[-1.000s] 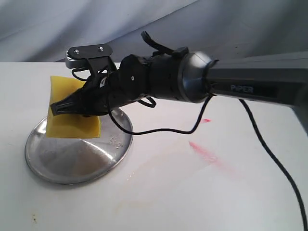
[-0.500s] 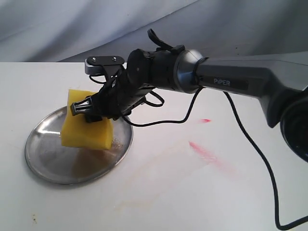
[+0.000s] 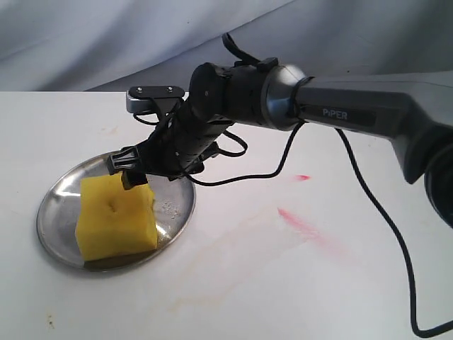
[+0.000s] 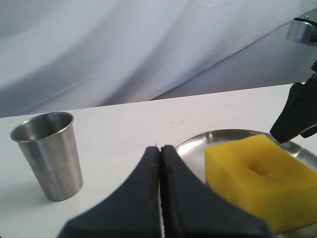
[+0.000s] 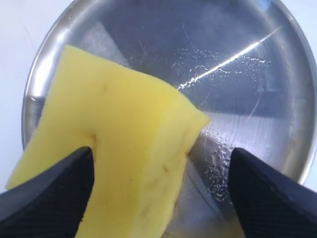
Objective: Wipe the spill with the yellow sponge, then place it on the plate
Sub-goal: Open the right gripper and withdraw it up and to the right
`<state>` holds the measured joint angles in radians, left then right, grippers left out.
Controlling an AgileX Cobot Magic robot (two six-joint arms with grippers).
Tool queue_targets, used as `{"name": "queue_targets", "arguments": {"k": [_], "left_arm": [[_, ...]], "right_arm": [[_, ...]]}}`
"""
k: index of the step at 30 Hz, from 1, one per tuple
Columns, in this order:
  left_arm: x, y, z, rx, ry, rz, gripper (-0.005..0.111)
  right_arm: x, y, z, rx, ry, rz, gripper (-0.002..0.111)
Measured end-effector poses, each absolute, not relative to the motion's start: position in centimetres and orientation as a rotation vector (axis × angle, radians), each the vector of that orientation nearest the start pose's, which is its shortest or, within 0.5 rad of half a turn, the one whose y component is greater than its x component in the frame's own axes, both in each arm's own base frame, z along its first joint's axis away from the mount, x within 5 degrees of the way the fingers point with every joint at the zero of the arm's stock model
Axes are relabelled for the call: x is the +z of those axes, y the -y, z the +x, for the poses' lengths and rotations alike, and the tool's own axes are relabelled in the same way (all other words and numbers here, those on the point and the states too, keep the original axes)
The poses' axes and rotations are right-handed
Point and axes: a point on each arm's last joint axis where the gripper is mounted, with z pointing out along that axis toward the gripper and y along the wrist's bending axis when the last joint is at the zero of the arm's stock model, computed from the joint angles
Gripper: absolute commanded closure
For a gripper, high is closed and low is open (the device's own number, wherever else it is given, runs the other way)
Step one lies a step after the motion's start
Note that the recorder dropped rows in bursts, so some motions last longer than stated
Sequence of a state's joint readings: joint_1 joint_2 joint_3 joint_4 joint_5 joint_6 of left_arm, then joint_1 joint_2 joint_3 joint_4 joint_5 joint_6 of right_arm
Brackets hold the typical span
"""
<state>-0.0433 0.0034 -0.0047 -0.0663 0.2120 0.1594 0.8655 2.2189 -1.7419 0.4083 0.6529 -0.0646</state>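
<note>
The yellow sponge lies on the silver plate at the left, dimple side up, reaching the plate's near rim. Just above the sponge's far edge hangs my right gripper, open. In the right wrist view its fingers stand wide apart over the sponge and the wet plate, gripping nothing. My left gripper is shut and empty, raised well above the table. No amber puddle shows, only a faint tan smear on the table.
A pink-red streak and a small pink dab mark the white table to the right. A metal cup stands upright left of the plate in the left wrist view. The right arm's cable trails across the table.
The right gripper brought the sponge down over the plate, then opened. The sponge has dropped free and now rests on the plate.
</note>
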Motion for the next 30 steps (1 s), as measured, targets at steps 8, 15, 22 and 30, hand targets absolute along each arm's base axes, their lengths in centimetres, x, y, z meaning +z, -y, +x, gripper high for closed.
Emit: {"name": "queue_targets", "arguments": {"k": [8,15,22,30], "left_arm": [[19.5,0.4,5.6,0.027,-1.689,0.127,0.107],[19.5,0.4,5.6,0.027,-1.689,0.127,0.107],[19.5,0.4,5.6,0.027,-1.689,0.127,0.107],[19.5,0.4,5.6,0.027,-1.689,0.127,0.107]], "right_arm": [[21.9,-37.9,29.6,0.718,-2.463,-0.889,0.099],[24.1,-34.3,27.5,0.643,-2.381,-0.866,0.108],[24.1,-28.0,22.9,0.556,-2.351,-0.871,0.108],[26.0,-21.4,18.2,0.611,-2.243,-0.74,0.108]]}}
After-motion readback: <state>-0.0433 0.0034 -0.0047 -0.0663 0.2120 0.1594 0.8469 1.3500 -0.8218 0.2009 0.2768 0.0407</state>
